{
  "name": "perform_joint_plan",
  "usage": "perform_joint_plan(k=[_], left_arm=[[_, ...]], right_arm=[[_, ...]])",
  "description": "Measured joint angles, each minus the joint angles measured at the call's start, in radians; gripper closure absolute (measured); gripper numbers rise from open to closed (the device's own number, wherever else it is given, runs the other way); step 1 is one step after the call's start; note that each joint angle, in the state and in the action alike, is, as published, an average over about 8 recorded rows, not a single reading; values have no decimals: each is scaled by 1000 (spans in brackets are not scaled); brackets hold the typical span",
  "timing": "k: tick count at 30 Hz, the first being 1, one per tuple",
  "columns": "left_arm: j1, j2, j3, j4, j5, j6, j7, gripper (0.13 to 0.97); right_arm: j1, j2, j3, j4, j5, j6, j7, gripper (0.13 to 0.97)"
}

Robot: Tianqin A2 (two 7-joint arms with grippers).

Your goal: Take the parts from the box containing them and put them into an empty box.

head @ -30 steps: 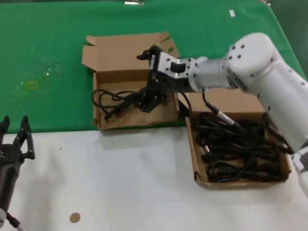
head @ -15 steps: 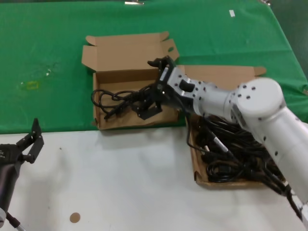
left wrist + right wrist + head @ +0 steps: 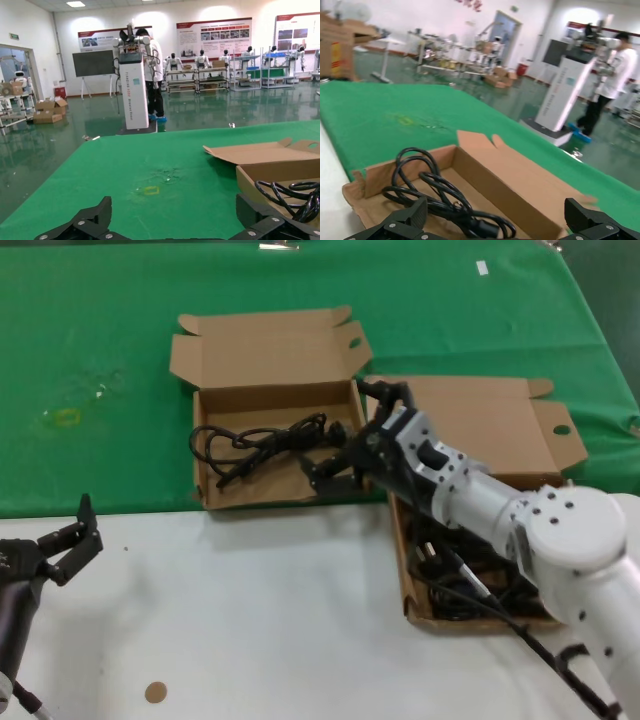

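Observation:
The empty box [image 3: 262, 496] at the back left holds one coiled black cord [image 3: 258, 441], which hangs slightly over its left wall. My right gripper [image 3: 338, 430] hovers open over that box's right end, just beside the cord's plug and holding nothing. From the right wrist the cord [image 3: 436, 196] lies loose in the box [image 3: 495, 172] between the spread fingers of the right gripper [image 3: 495, 205]. The box containing the parts [image 3: 480, 430] sits to the right, with several black cords [image 3: 455, 600] partly hidden under my right arm. My left gripper [image 3: 62, 542] waits open at the front left.
Both boxes rest where the green cloth [image 3: 100, 350] meets the white table [image 3: 250, 620]. A small brown disc [image 3: 155, 692] lies at the front. The left wrist sees the near box [image 3: 280, 167], its cord [image 3: 295, 192] and a yellow mark [image 3: 151, 190] on the cloth.
My right gripper has shifted a little to the right over the left box, leaving the cord lying there. The left gripper has shifted a little to the right.

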Motion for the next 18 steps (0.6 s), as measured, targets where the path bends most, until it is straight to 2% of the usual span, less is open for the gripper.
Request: perform_joint_plan(k=[4,12,18], left_arm=[[0,0,0,0,0,0,0,297],[0,0,0,0,0,0,0,179],[0,0,0,0,0,0,0,149]], right_arm=[[-71,10,30,64,26,49,16,129],[-214,28,89,193,78,146,49,129],[-321,43,134,290,117,218,74,129]])
